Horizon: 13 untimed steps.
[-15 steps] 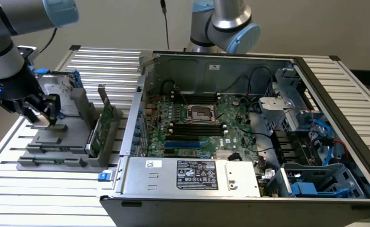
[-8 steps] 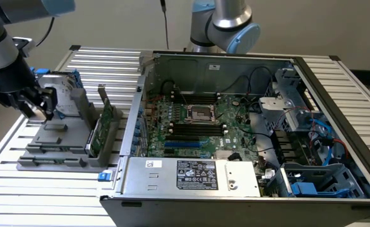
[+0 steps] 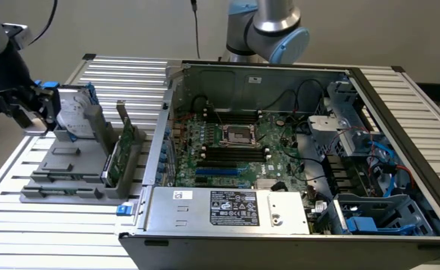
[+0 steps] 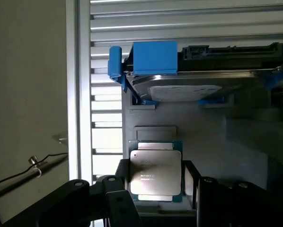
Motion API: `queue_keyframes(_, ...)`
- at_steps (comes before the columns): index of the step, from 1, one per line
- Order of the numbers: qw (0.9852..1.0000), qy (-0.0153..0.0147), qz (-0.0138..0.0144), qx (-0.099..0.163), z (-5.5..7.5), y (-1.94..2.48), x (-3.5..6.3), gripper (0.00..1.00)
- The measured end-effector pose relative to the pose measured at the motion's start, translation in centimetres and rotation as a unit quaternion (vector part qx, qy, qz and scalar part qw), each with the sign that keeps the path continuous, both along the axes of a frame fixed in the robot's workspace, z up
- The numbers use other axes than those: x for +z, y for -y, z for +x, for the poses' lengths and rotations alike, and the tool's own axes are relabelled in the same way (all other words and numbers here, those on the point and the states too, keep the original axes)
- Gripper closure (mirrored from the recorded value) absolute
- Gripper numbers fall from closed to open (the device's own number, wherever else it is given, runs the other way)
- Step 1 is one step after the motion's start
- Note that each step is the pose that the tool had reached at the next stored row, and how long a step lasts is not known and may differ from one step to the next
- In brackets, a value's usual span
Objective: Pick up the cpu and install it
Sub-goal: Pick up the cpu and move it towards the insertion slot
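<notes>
The cpu (image 4: 155, 171), a flat square chip with a silvery top and a teal edge around it, lies over the grey parts holder (image 4: 212, 142). My gripper (image 4: 155, 178) straddles it, with a dark finger against each side edge, shut on it. In the exterior view the gripper (image 3: 23, 109) sits at the far left end of the grey holder (image 3: 70, 169), beside the hard drive. The empty cpu socket (image 3: 239, 135) with its metal frame lies in the middle of the motherboard inside the open computer case (image 3: 400, 135).
A silver hard drive in a blue bracket (image 3: 76, 112) (image 4: 189, 87) stands upright in the holder just beyond the cpu. A long green circuit card (image 3: 122, 152) stands on edge at the holder's side nearest the case. A slatted metal table (image 3: 25, 225) carries everything.
</notes>
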<state>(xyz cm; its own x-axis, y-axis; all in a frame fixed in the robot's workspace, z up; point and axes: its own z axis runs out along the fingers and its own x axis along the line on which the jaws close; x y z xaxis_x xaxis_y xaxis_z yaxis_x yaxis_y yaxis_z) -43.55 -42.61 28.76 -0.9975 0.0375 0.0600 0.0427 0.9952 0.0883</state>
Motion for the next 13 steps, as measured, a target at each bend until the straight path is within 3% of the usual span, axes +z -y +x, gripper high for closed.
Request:
queue_keyframes(6,1.0000,-0.0003,-0.0001,0.000,0.6,0.00,2.74,0.45)
queue_keyframes(13,1.0000,-0.0027,0.0000,0.000,3.7,0.00,5.93,0.45)
